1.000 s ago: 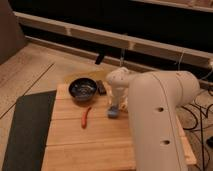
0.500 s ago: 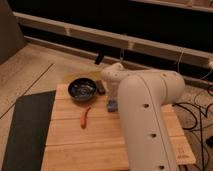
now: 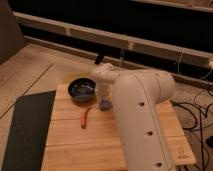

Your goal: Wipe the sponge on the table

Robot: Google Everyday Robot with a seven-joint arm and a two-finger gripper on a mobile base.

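The small blue-grey sponge [image 3: 105, 105] lies on the light wooden plank table [image 3: 75, 147], just right of a dark bowl. My gripper [image 3: 103, 98] reaches straight down from the white wrist onto the top of the sponge and is shut on it, holding it against the boards. Only the sponge's lower part shows under the gripper. The bulky white arm [image 3: 140, 115] fills the right half of the table and hides the boards behind it.
A dark bowl [image 3: 81, 89] stands at the table's back left, close to the sponge. A thin red-orange stick [image 3: 85, 118] lies in front of the bowl. A dark mat [image 3: 27, 131] lies on the floor to the left. Cables [image 3: 197, 112] trail on the right.
The gripper has slid the sponge across the boards, away from the front and a little left toward the bowl. The arm swung with it. Bowl and red stick stayed put.
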